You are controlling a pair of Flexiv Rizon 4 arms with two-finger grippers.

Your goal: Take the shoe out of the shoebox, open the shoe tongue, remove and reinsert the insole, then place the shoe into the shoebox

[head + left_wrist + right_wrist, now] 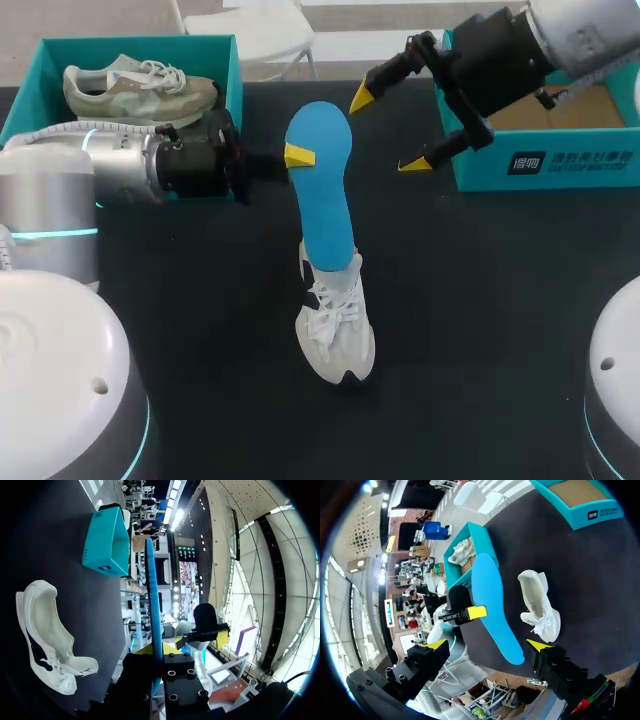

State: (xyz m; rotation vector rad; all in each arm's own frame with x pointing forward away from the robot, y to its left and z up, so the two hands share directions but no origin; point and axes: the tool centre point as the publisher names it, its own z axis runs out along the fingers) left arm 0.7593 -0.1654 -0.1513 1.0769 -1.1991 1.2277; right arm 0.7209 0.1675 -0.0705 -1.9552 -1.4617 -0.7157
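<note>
Left gripper [298, 157] pinches the blue insole [325, 190] about a third down from its far end, one yellow tip on the top face; in the left wrist view the insole [154, 610] runs edge-on between the fingers of that gripper [156, 652], both pressed on it. Insole is held in the air over mid desk. In the head view its near end overlaps the heel opening of the white shoe [336, 325], but the right wrist view shows the insole [492, 605] off the shoe [538, 607], not touching. Shoe stands on its sole mid desk, toe toward the near edge, laces loose, mouth wide open, cavity showing in the left wrist view [47, 630]. Right gripper [388, 130] hovers over the far side of the desk, just right of the insole's far end, fingers spread wide, nothing between them touching; from its own camera the right gripper [487, 645] has the insole out ahead and the left gripper's [476, 612] yellow tip on it. Left box [236, 70] sits at the far-left corner with a second shoe [140, 88] inside. Right box [545, 170] sits at the far-right edge, brown inside.
</note>
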